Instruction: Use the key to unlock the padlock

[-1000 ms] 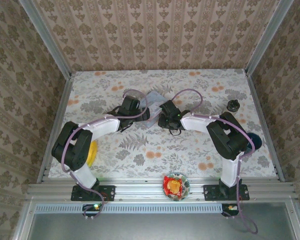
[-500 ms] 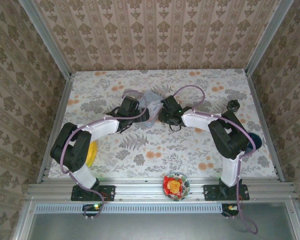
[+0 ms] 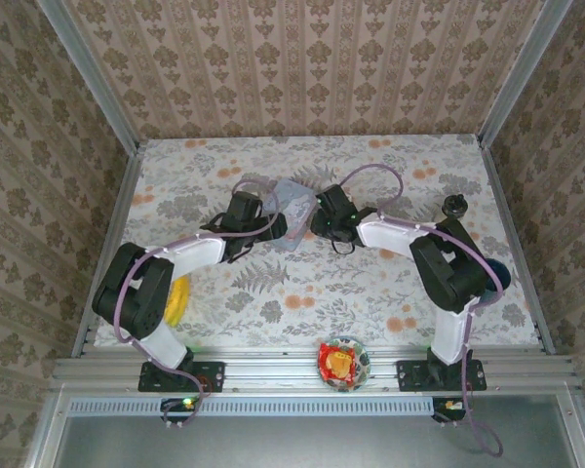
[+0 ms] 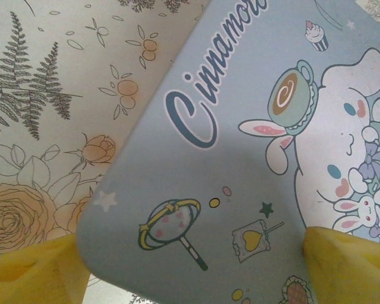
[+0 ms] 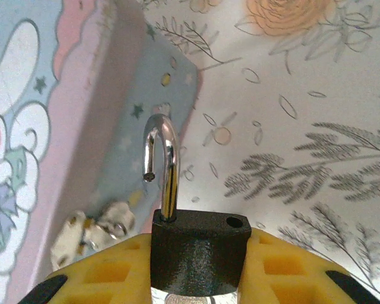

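Note:
My right gripper [image 5: 199,269] is shut on the padlock [image 5: 199,250], with its yellow fingers [image 5: 285,266] pressed on both sides of the black body. The silvery shackle [image 5: 168,164] stands up with its free end out of the body, beside an empty hole. Just left of it is the pale blue cartoon tin [image 5: 133,126], also seen at the table's middle [image 3: 292,200]. My left gripper [image 4: 196,272] is open, one yellow finger [image 4: 348,266] on each side of the tin's corner [image 4: 196,177]. Both grippers [image 3: 273,226] [image 3: 327,219] flank the tin. The key is hidden.
A small black-capped bottle [image 3: 455,206] stands at the right. A yellow object [image 3: 180,297] lies by the left arm and a dark blue ball [image 3: 497,276] by the right arm. A bowl of red and orange bits [image 3: 343,363] sits on the front rail. Patterned walls enclose the table.
My right gripper has crept toward the back of the table. The tin has shifted a little left. The left jaws have narrowed slightly around the tin.

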You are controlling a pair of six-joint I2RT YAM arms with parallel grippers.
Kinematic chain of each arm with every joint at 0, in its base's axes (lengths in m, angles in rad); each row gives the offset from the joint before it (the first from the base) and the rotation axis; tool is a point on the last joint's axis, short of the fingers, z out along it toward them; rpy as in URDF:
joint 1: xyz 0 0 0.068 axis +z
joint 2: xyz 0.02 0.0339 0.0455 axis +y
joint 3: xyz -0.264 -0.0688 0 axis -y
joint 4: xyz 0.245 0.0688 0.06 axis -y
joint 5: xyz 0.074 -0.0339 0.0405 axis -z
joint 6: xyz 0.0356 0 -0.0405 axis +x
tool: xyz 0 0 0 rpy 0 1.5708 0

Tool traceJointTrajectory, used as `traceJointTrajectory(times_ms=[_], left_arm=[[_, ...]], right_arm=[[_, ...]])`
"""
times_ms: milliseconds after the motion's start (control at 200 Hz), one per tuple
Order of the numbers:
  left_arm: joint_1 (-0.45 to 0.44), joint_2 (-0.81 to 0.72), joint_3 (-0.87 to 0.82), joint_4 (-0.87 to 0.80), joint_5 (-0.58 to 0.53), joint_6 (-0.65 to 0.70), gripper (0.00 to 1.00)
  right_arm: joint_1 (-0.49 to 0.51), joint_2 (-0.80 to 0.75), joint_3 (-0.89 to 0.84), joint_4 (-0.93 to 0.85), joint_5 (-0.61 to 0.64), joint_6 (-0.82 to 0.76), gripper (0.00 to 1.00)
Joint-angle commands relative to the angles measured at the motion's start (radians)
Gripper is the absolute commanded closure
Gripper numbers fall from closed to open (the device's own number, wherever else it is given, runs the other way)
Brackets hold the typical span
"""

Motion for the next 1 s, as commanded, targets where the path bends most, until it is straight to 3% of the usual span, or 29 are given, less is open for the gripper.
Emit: traceJointTrajectory(times_ms=[0,430,775,995], left_arm=[[0.018,0.004,-0.021,-0.018,0.072,-0.02,0.14],[0.108,0.076,0.058,0.111,0.185,-0.078,0.17],[0.129,0.193,0.213,0.148,0.259,-0.122,0.15],[0.13,0.119,0.214,0.039,0.159,-0.117,0.07]], right_arm=[[0.008,-0.083,-0.052,-0.007,0.034,-0.014,0.94],[0.042,-0.243,-0.221,-0.121,0.076,-0.051,0.94],[0.043,-0.213,-0.204,-0.236,0.085,-0.122,0.93],[0.036,-0.176,-0.135,-0.395,0.09,-0.243,0.89]])
